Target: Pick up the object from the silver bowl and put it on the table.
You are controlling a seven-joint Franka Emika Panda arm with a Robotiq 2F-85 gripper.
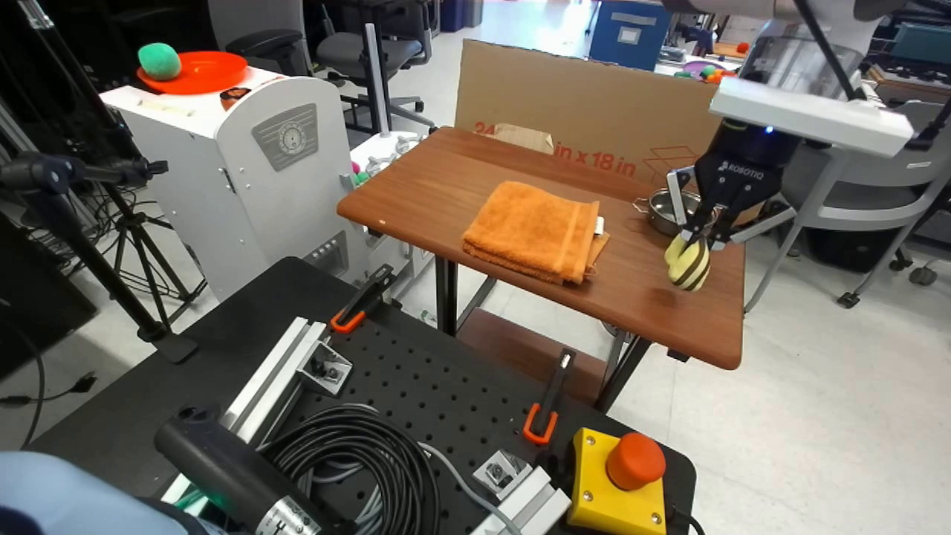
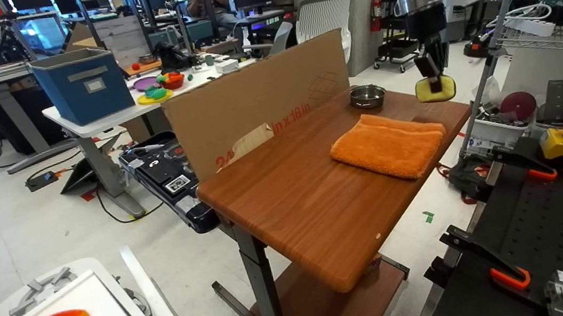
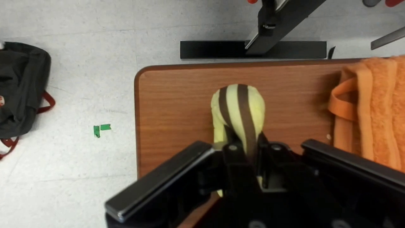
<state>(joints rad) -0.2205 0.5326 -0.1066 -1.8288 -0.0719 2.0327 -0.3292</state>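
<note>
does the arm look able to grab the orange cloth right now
Probably not yet: the fingers look shut on the yellow object, held over the table, and would likely have to let it go first. Otherwise the way seems free; the cloth lies uncovered.

"ROBOTIQ" — on gripper (image 1: 702, 241), red "24", "in x" — on cardboard (image 1: 572, 104)

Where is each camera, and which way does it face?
Exterior view: above the black platform, facing across the table; arm and pincer show.
Exterior view: off the table's end farthest from the pincer, facing the silver bowl; arm and pincer show.
Wrist view: on the arm, facing down past pincer fingers at yellow object.
Both exterior views share silver bowl, orange cloth.
</note>
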